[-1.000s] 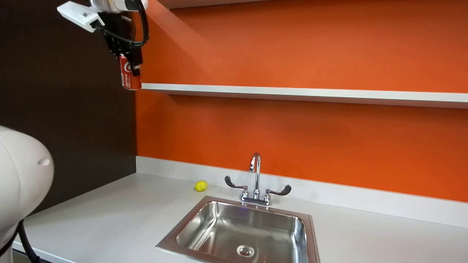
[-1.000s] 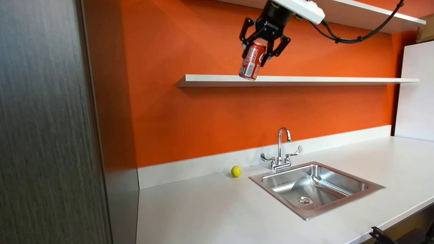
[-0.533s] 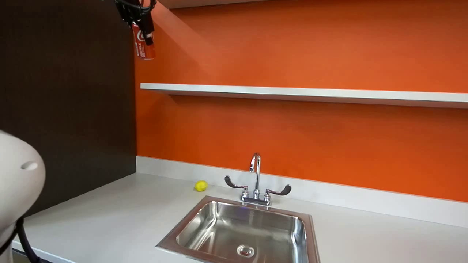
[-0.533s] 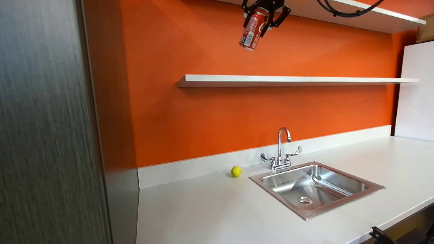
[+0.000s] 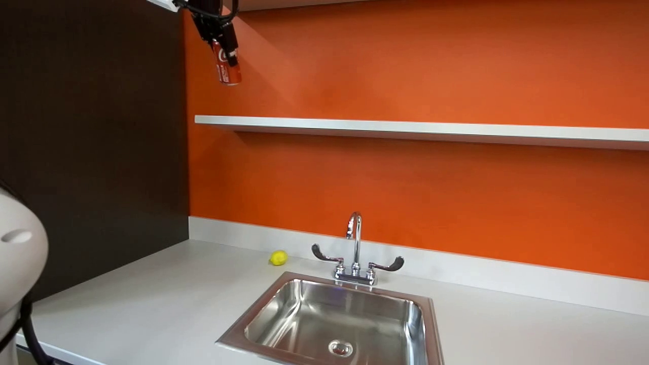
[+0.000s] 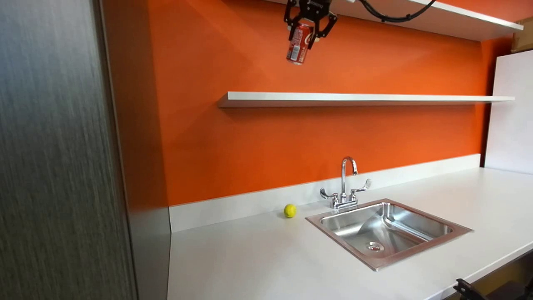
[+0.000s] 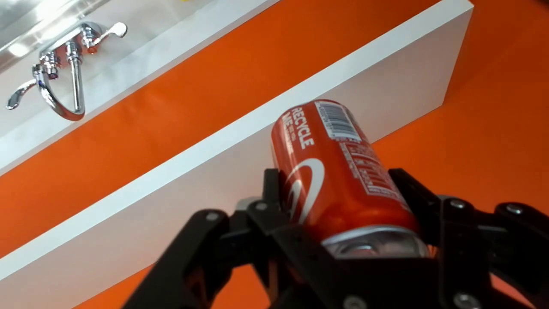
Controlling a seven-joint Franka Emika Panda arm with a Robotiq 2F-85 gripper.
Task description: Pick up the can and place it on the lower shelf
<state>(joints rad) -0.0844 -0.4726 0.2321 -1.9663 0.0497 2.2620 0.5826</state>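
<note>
The red can (image 5: 229,76) is held in the air above the level of the white lower shelf (image 5: 405,127), near its left end. My gripper (image 6: 300,42) is shut on the can (image 6: 295,52), with a finger on each side of its upper part. The can tilts a little, its bottom pointing down and toward the shelf (image 6: 354,97). In the wrist view the gripper (image 7: 333,174) grips the can (image 7: 326,141), whose silvery top faces the palm. The shelf's top surface (image 7: 411,77) shows behind the can. Part of the gripper's upper body is cut off in both exterior views.
A higher shelf (image 6: 441,21) hangs above, close to the gripper's height. A dark side panel (image 5: 91,152) stands at the left. Below are the counter (image 5: 142,299), a yellow lemon (image 5: 278,257), the faucet (image 5: 356,248) and the steel sink (image 5: 436,324). A box (image 6: 522,35) sits at the far right.
The gripper has lifted the can from shelf height to above the shelf. In the last half second it moved sideways and slightly lower, and the can tilts less. The grip is unchanged.
</note>
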